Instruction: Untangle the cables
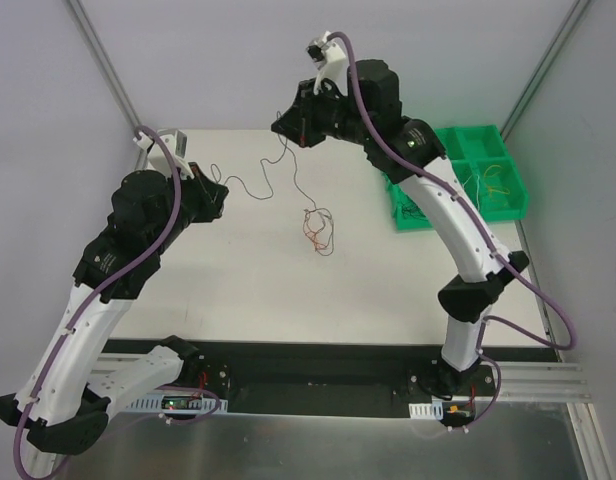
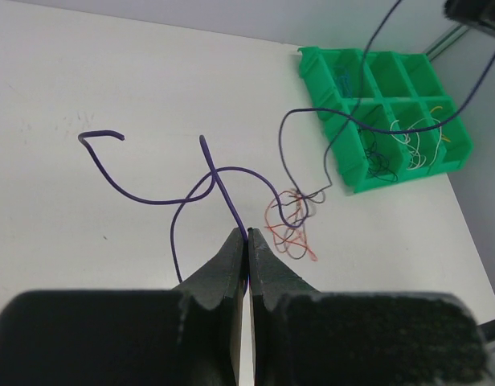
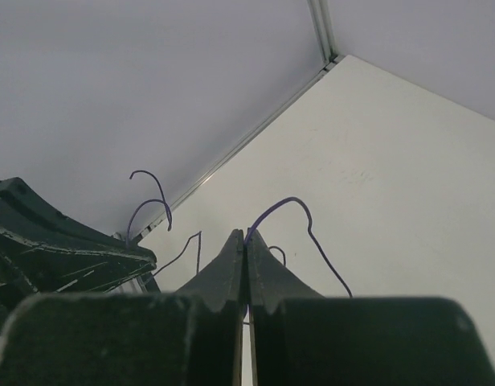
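At the near edge: two arms, left arm (image 1: 88, 300) and right arm (image 1: 468, 240), bases side by side, thick purple robot cabling along both.
Table (image 1: 238, 290): one, white, with grey walls behind.
Left gripper (image 2: 247, 236): one, up over the left of the table; fingers pressed flat together, pinching a purple wire (image 2: 223, 173) right at the tips.
Purple wire: crossing over itself just past the left fingertips, one bent end free above the table; a thin dark line in the top view.
Tangle (image 1: 318, 226): one small knot of orange, red and dark wires lying mid-table, to the right of both grippers' fingertips; strands too fine to count.
Rising strand: dark, going from the tangle up toward the right gripper; cannot tell whether the same wire as the one in the left gripper.
Right gripper (image 3: 246, 237): one, high over the far side of the table; fingers closed tip to tip, nipping a purple strand (image 3: 289, 201), arcing out and dropping away.
Dark shape at left of the right wrist view: blurred, cut off by the frame edge, two curled wire ends beside it; identity unclear.
Green bin (image 1: 458, 145): one, far right of the table, partly hidden by the right arm in the top view; six compartments.
Loose wires (image 2: 416, 137): white, yellow, black and blue, in separate compartments of the bin.
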Robot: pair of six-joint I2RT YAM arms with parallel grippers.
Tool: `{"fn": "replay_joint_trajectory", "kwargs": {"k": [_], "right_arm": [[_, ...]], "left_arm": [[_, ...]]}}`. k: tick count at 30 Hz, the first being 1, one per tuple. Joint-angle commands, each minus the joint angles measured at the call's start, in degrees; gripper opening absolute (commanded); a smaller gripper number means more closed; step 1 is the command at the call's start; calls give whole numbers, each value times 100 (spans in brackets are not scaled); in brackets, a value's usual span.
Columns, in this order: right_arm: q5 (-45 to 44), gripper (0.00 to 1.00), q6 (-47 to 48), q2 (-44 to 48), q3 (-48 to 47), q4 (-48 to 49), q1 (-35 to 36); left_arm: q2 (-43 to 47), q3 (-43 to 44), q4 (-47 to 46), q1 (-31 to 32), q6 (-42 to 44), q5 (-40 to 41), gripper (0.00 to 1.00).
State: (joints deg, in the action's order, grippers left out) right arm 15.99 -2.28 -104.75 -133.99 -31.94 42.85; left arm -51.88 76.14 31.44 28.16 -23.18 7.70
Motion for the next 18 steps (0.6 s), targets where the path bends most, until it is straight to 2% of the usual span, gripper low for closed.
{"fn": "replay_joint_trajectory", "kwargs": {"k": [1, 5, 8, 13, 15, 18], "right_arm": [[457, 1, -333, 77, -681, 380, 180], [449, 1, -387, 446, -234, 733, 224], [230, 1, -177, 858, 626, 751, 224], [-499, 1, 106, 1395, 2989, 585, 145], [-413, 1, -26, 1440, 3824, 374, 22], [-640, 1, -44, 1536, 4591, 137, -110]], "left_arm": [[178, 68, -253, 23, -11, 64, 0], [222, 24, -253, 23, 24, 152, 0], [187, -37, -253, 23, 15, 135, 0], [11, -265, -270, 14, -81, -58, 0], [-138, -415, -270, 14, -160, -277, 0], [-515, -600, -270, -12, -301, -760, 0]]}}
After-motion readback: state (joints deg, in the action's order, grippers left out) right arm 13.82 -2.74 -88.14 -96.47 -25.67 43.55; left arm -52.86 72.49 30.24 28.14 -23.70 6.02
